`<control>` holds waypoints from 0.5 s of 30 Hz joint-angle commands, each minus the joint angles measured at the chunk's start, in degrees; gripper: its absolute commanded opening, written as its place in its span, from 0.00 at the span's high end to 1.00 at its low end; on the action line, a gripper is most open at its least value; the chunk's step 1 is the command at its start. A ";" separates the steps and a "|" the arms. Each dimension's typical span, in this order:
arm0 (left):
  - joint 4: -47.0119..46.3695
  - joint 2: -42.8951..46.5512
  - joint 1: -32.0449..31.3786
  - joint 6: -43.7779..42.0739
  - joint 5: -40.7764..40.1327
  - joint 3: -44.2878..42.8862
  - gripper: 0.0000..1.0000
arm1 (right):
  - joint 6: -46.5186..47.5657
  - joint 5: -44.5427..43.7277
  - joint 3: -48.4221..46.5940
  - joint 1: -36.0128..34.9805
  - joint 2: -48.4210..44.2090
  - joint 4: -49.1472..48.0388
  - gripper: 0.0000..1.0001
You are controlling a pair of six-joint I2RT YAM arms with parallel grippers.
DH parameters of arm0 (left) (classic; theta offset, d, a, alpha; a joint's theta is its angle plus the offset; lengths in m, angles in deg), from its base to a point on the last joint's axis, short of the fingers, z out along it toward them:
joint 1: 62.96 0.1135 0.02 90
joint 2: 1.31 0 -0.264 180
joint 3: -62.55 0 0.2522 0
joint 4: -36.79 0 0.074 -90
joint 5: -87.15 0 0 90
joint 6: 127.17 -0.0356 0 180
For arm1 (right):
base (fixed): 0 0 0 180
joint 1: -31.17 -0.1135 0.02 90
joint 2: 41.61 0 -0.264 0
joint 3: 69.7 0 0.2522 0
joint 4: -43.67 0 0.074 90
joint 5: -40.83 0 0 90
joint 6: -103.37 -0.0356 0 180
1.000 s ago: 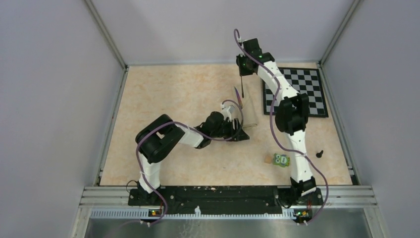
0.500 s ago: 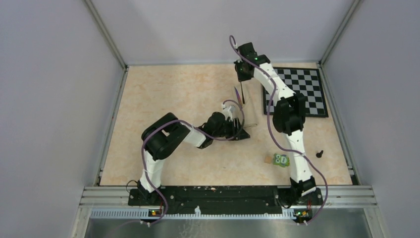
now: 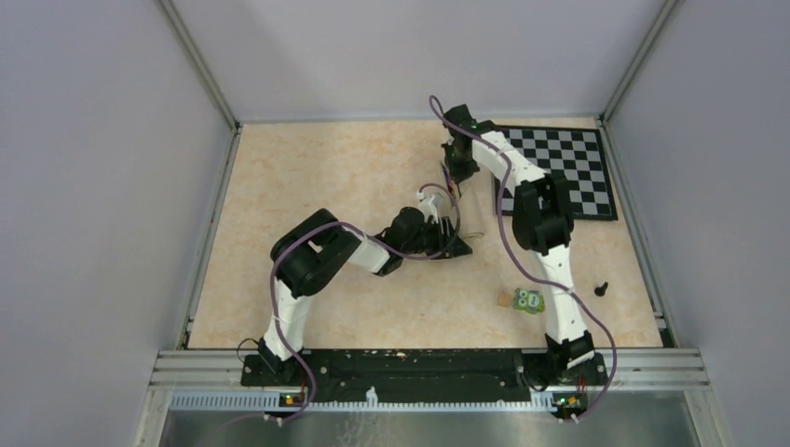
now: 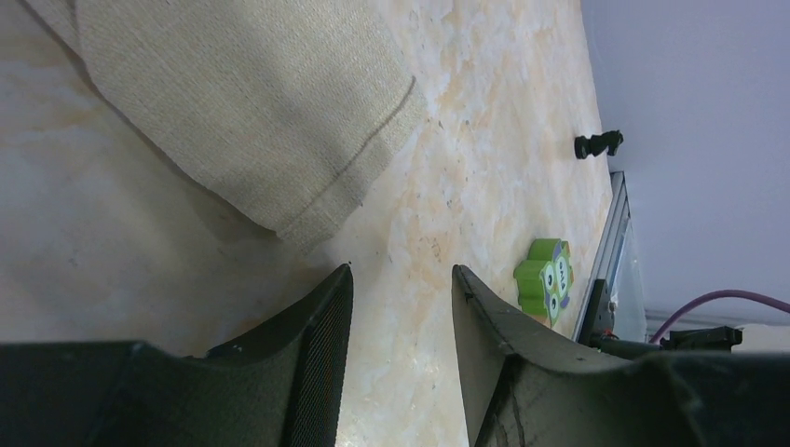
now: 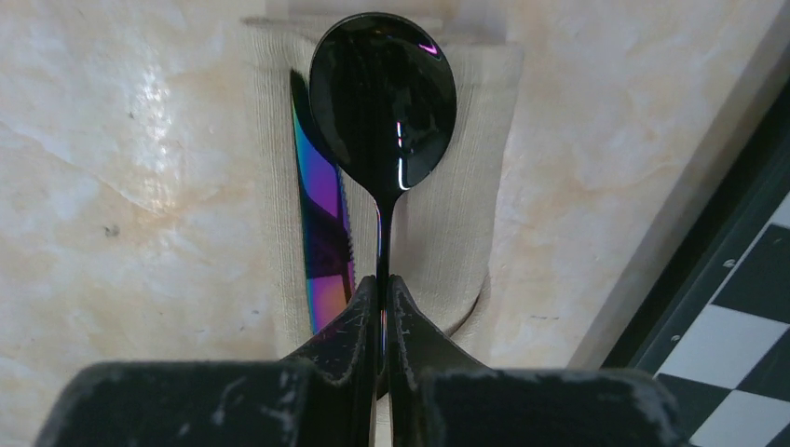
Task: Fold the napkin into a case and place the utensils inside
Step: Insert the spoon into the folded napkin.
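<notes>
Right gripper (image 5: 383,284) has lowered; its dark spoon (image 5: 382,93) overlies the cream case (image 5: 461,186).

Open tabletop (image 3: 298,186) at left; chessboard (image 3: 582,168), green block (image 3: 530,300), black knob (image 3: 601,289) at right.

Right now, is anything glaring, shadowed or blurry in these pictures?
Right wrist view: white glints on the mirror-dark spoon, rainbow sheen on the knife. Left wrist view: napkin weave crisp, a soft shadow under its edge. Top view: even, soft light.
</notes>
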 commanded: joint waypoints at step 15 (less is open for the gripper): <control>0.56 -2.21 2.26 0.52 0.49 -1.06 0.50 | -4.79 -1.03 16.07 -2.08 -14.31 -4.81 1.00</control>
